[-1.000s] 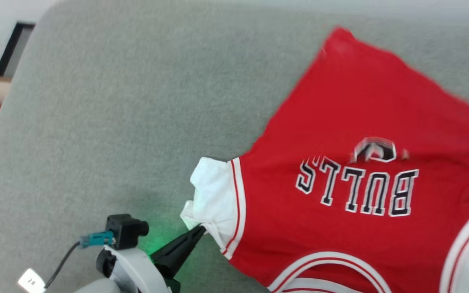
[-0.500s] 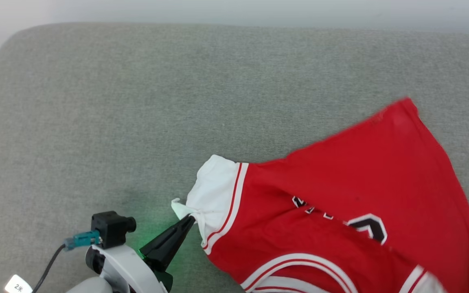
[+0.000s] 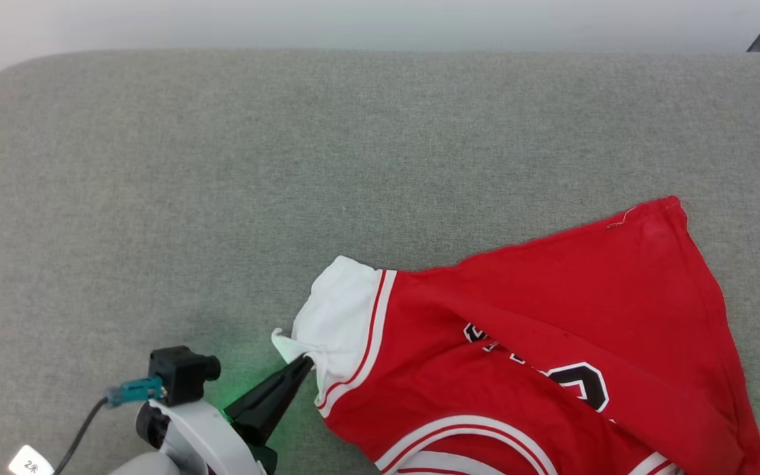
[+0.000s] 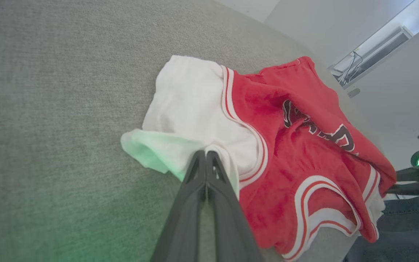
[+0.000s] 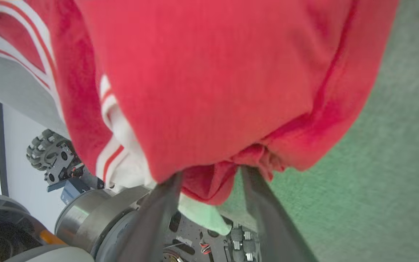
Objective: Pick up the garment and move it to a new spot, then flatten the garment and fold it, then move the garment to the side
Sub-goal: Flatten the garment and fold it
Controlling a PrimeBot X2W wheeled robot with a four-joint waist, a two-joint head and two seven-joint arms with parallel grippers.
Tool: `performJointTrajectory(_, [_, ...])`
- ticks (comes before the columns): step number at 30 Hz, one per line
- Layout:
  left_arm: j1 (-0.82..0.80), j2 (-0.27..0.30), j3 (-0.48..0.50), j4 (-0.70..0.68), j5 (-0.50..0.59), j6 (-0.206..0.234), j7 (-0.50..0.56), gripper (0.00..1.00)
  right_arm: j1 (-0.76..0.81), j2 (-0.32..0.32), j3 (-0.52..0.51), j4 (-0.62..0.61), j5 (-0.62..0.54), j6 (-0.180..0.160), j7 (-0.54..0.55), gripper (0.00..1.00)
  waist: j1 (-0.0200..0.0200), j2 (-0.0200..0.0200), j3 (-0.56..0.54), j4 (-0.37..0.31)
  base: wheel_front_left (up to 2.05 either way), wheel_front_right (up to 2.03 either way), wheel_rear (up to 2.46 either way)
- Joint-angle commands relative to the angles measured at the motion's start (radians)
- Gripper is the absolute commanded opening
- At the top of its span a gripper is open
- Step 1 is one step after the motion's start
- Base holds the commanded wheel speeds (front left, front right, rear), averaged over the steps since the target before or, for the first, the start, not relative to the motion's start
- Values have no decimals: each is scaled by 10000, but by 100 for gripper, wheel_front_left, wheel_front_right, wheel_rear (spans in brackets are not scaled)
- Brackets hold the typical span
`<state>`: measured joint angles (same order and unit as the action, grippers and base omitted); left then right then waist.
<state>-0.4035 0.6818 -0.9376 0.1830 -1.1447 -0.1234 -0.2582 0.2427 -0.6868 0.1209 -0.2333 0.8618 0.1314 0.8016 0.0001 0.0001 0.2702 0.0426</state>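
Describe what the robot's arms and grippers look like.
The left gripper has two long, dark fingers tapering to narrow tips, on a pale rounded wrist. A black boxy camera sits on it, with a teal connector, a dark cable and a white tag. A green light glows at the finger base. The right gripper has the same dark tapered fingers.

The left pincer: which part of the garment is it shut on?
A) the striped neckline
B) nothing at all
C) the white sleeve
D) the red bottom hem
C: the left wrist view shows the left pincer closed on the edge of the white sleeve of the garment.
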Motion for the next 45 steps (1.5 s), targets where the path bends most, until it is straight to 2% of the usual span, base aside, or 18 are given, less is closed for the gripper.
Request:
performJointTrajectory(1, [17, -42, -59, 32, -14, -27, 22, 0, 177, -137, -323, -333, 86, -16, 4, 100, -1, -1, -32, 70, 0, 0, 0])
performJointTrajectory(6, [-83, -97, -170, 18, 83, -51, 34, 0, 434, -543, -2228, -1413, 693, -16, 575, 100, -1, -1, -49, 201, 0, 0, 0])
performJointTrajectory(9, [-143, -203, -233, -11, 130, -62, 27, 0, -382, -613, -3379, -1519, 586, -16, 700, 100, -1, -1, 19, 306, 0, 0, 0])
performJointTrajectory(12, [-294, -326, -345, 30, 199, -74, 62, 0, -1728, -455, -3643, -1130, 115, -18, 483, 100, -1, -1, 139, 461, 0, 0, 0])
performJointTrajectory(14, [-410, -407, -397, 61, 204, -81, 84, 0, -2787, -287, -3243, -831, -286, -13, 319, 100, -1, -1, 240, 557, 0, 0, 0])
performJointTrajectory(19, [-731, -555, -503, 116, 269, -72, 79, 0, -5392, 323, -1869, 823, -1485, -14, -128, 100, -1, -1, 608, 797, 0, 0, 0])
performJointTrajectory(23, [-1018, -672, -619, 83, 263, -77, 72, 0, -6957, 387, -574, 2448, -1723, -18, -1, 100, -1, -1, 972, 964, 0, 0, 0])
performJointTrajectory(29, [-1515, -904, -845, 147, 201, -78, 32, 0, -8303, 74, 770, 4606, -1876, -16, 596, 100, -1, -1, 1381, 1241, 0, 0, 0])
performJointTrajectory(34, [-1768, -1053, -1088, 283, 105, -78, -3, 0, -8655, 0, 1671, 5348, -1340, -14, 1153, 100, -1, -1, 1516, 1340, 0, 0, 0])
performJointTrajectory(35, [-1797, -1064, -1116, 318, 72, -78, -8, 0, -8724, -33, 1804, 5386, -1230, -13, 1176, 66, -1, -1, 1530, 1334, 0, 0, 0])
performJointTrajectory(36, [-1823, -1075, -1148, 350, 56, -77, -18, 0, -8794, -60, 1926, 5416, -1161, -13, 1168, 37, -1, -1, 1545, 1322, 0, 0, 0])
performJointTrajectory(37, [-1848, -1085, -1168, 381, 8, -77, -17, 0, -8863, -93, 1998, 5445, -1088, -13, 1101, 18, -1, -1, 1550, 1308, 0, 0, 0])
performJointTrajectory(38, [-1848, -1085, -1168, 381, 8, -77, -17, 0, -8863, -93, 1998, 5445, -1088, -13, 1101, 18, -1, -1, 1550, 1308, 0, 0, 0])
performJointTrajectory(39, [-1870, -1119, -1184, 377, -94, -77, -22, 0, -8944, -136, 2074, 5479, -1021, -13, 1031, 0, -1, -1, 1546, 1296, 0, 0, 0])
performJointTrajectory(42, [-1941, -1186, -1077, 136, -736, -79, -47, 0, -9239, -183, 2110, 5504, -842, -14, 602, 0, -1, -1, 1520, 1238, 0, 0, 0])
performJointTrajectory(45, [-2319, -1004, -832, -118, -1460, -79, -58, 0, -9706, -212, 1968, 5614, -681, -16, 40, 0, -1, -1, 1486, 1186, 0, 0, 0])
